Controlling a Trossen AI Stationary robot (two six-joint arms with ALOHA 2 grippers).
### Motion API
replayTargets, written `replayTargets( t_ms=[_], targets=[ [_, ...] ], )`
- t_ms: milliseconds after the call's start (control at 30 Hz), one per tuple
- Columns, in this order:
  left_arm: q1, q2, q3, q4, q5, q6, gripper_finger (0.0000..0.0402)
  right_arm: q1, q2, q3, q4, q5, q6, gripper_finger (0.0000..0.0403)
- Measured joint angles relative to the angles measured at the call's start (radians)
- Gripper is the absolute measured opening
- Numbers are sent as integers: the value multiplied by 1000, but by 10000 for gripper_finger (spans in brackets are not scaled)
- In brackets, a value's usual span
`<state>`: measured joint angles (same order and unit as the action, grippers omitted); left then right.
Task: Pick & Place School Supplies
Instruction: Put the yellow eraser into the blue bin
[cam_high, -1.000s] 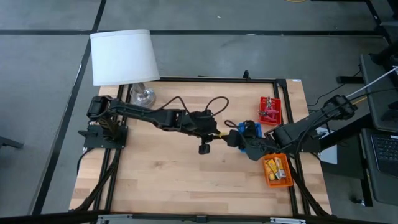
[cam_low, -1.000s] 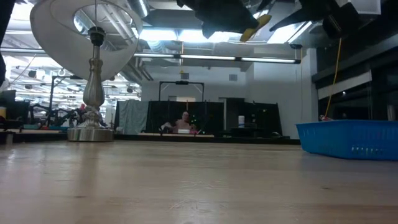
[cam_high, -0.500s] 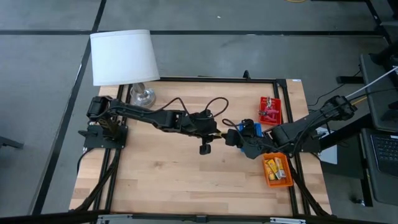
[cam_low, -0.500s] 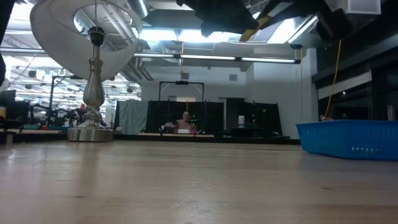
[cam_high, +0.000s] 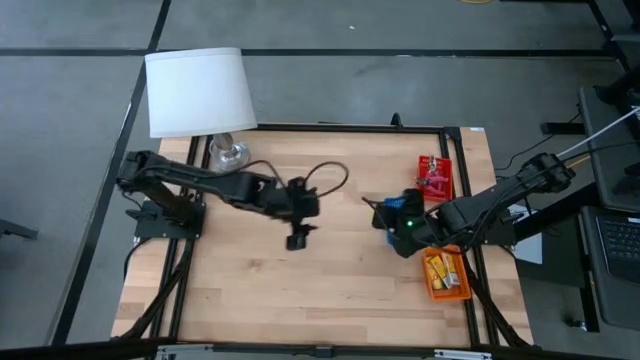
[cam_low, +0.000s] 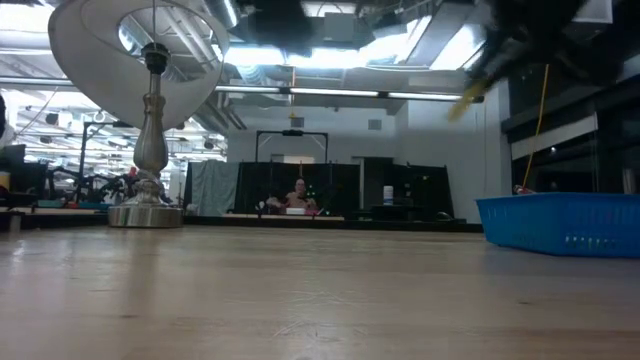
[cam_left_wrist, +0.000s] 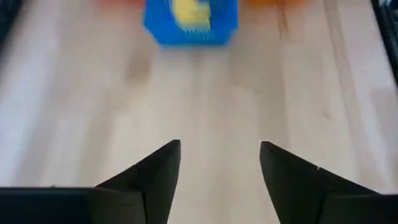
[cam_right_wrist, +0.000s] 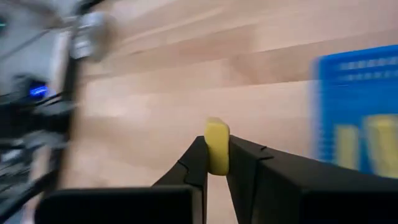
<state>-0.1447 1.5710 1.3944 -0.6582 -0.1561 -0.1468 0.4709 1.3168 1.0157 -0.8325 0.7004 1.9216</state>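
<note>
Handoff looks done: the left tool (cam_high: 298, 240) has pulled back from mid-frame toward left of centre in the high view, and its fingers (cam_left_wrist: 158, 174) are spread with nothing between them. We read that as released and clear.

The right tool (cam_right_wrist: 216, 163) is now clenched on the yellow oblong piece (cam_right_wrist: 217, 145), pinched upright between its fingers. In the high view it sits right of centre, at the blue tray (cam_high: 404, 206). Judgement: next step is the drop into that tray.

Containers, all on the right side of the table (cam_high: 260, 290):
- blue tray: yellow pieces already inside, per the wrist views
- red tray (cam_high: 434, 177), upper right: small red-handled tools (cam_high: 430, 180)
- orange tray (cam_high: 446, 274), lower right: yellow printed packs (cam_high: 441, 268)
</note>
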Motion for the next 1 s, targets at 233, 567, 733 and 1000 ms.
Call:
replayTargets(
  t_ms=[233, 567, 733, 1000],
  targets=[
    [-105, -294, -412, 555, 100, -214, 166, 143, -50, -5, -216, 35, 165, 30],
    [-131, -448, -783, 958, -76, -312, 102, 238, -171, -191, -263, -123, 317, 30],
    [-153, -445, -783, 977, -113, -259, 100, 174, -235, -298, -241, -186, 319, 30],
    [-161, -445, -797, 987, -166, -173, 110, 117, -293, -388, -189, -195, 315, 85]
  ],
)
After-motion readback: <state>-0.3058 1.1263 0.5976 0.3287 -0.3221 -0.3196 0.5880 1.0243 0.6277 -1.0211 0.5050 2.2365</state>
